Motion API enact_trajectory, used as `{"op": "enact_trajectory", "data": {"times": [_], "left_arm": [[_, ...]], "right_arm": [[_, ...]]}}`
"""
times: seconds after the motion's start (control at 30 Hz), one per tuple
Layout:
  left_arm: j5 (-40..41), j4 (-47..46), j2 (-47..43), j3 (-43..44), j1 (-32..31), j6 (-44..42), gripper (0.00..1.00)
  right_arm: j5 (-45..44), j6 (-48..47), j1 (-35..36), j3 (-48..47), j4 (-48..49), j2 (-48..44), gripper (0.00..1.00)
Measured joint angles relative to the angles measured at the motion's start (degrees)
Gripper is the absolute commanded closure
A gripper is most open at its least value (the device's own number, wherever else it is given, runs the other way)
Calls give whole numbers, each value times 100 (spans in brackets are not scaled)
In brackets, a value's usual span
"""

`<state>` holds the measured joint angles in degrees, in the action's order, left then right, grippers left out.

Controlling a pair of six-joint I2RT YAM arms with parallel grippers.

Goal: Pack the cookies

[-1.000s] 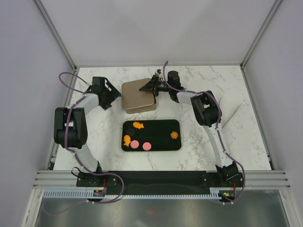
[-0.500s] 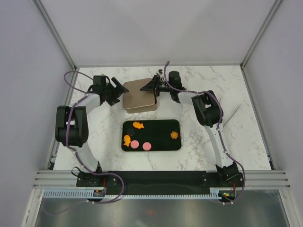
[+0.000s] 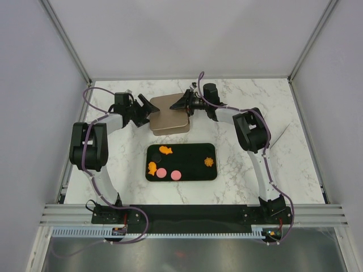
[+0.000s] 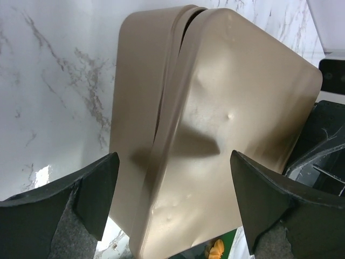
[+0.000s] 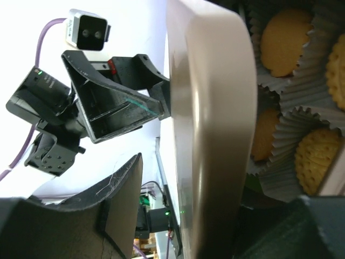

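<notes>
**A:** Worktop (image 3: 238, 164) layout?
**B:** Black tray (image 3: 190, 164) centre, long axis left-right; tin (image 3: 170, 130) just beyond it, lid (image 3: 164, 110) askew.
**A:** Hands?
**B:** Left hand (image 3: 143, 111) gapes empty at the tin's left side. Right hand (image 3: 182, 103) straddles the lid's edge; clamped or not, I can't tell.
**A:** Cookies (image 3: 165, 150)?
**B:** 5 on the tray, nearer the bases than both hands.

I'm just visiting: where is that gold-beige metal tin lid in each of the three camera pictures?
Top external: the gold-beige rounded metal tin lid sits at the far middle of the marble table.
Left wrist: it fills most of the picture, from the centre to the right.
Right wrist: it is seen edge-on, a vertical band mid-picture.
Shared landmark: the open left gripper at the lid's left side, also visible from the right wrist.
</notes>
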<state>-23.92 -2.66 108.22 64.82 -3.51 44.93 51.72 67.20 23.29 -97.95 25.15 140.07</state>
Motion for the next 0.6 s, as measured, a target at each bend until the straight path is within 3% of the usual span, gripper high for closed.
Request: {"op": "enact_trajectory", "data": {"times": [0.6], "left_arm": [[-179, -140, 0, -76, -28, 2, 14]], "right_arm": [[-782, -1550, -68, -197, -2061, -479, 42]]}}
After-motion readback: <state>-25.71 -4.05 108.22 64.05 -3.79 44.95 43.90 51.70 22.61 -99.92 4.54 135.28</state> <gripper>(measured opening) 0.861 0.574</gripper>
